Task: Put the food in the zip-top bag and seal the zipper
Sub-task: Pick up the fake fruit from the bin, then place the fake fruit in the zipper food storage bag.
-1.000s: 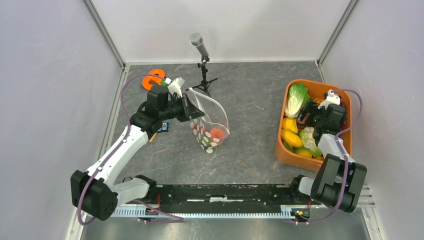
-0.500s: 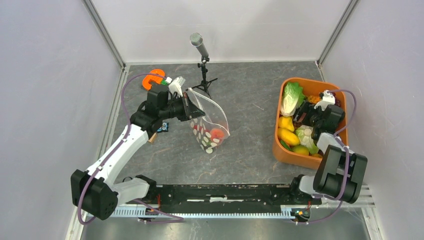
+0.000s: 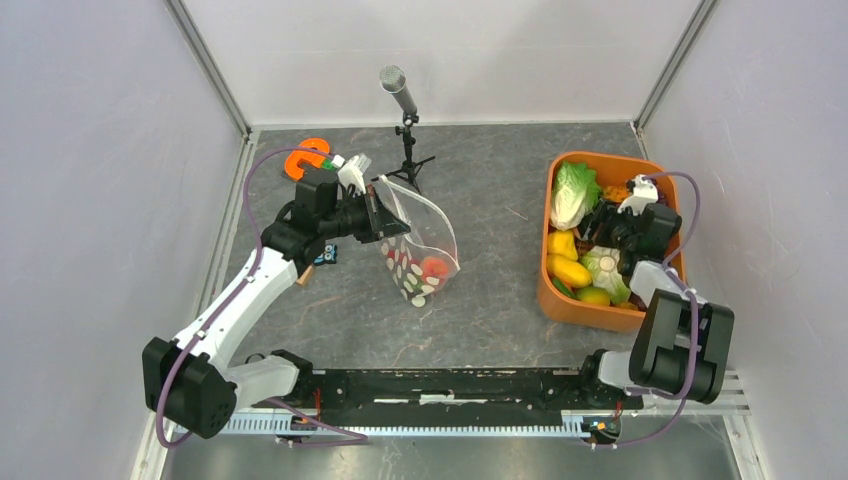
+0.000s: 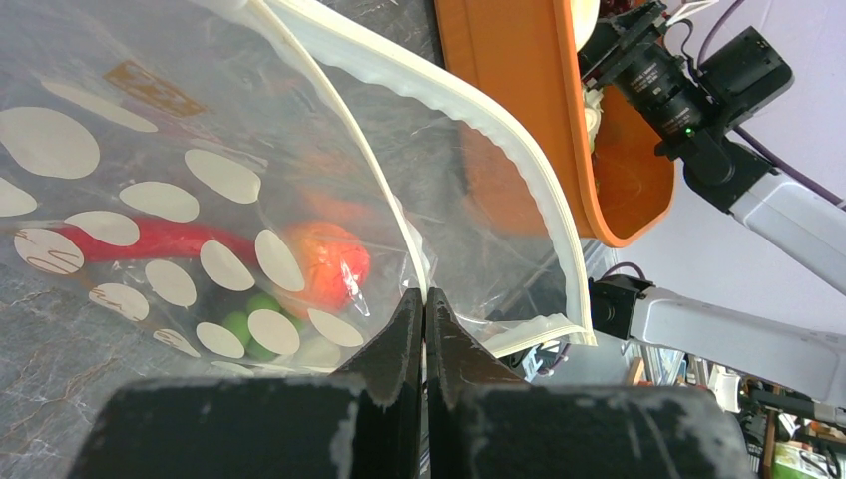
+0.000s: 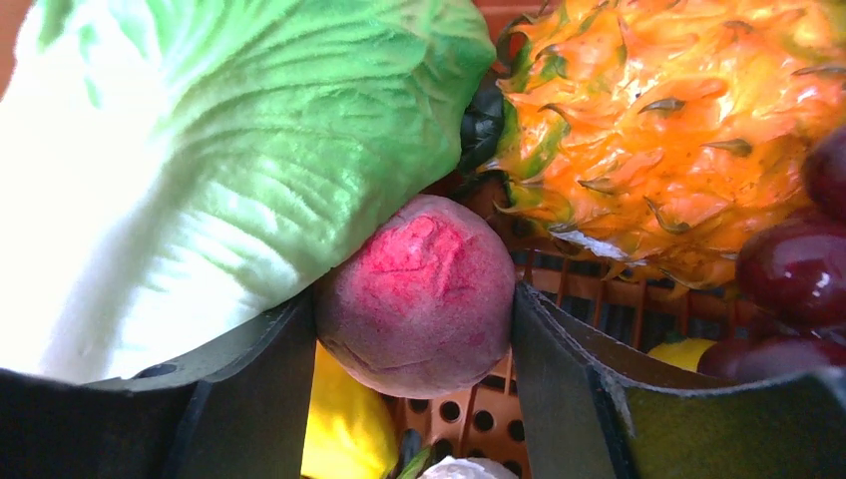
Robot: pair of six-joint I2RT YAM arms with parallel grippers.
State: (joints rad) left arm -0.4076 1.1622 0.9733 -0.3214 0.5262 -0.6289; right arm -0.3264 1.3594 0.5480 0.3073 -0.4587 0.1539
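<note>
Two arms, two different jobs here. Over on the left, the left gripper (image 4: 424, 302) is pinched flat on the zipper (image 4: 469, 105) of the zip-top bag (image 3: 425, 250), with the jaws pressed right together on the thin near lip. The other lip bows away toward 2 o'clock in the left wrist view, so the mouth is gaping open and not sealed.

From the top view the bag is left of the table (image 3: 500, 180) middle, fanning out from the gripper toward 4 o'clock. Some food is in there: a round red piece (image 4: 324, 264), a long red chili (image 4: 150, 239) at its 9 o'clock, and a green piece (image 4: 239, 324) down at 7 o'clock, all seen through the dotted plastic.

The rest of the food is in the orange tub (image 3: 547, 285) over at 3 o'clock on the table. The right gripper (image 5: 414, 304) is down inside it, closed around a reddish round fruit (image 5: 424, 264), with one finger touching it at 9 o'clock and the other at 3 o'clock. Around that fruit, the lettuce (image 5: 200, 170) is leaning on it from 10 o'clock and the pineapple (image 5: 678, 130) is at 1 o'clock. The dark grapes (image 5: 793, 269) are at 3 o'clock and a yellow piece (image 5: 349, 429) is peeking out at 7 o'clock.

Also on the table there's a microphone (image 3: 400, 92) on a little tripod at 12 o'clock from the bag. An orange plastic thing (image 3: 308, 157) sits at 11 o'clock from the left gripper.
</note>
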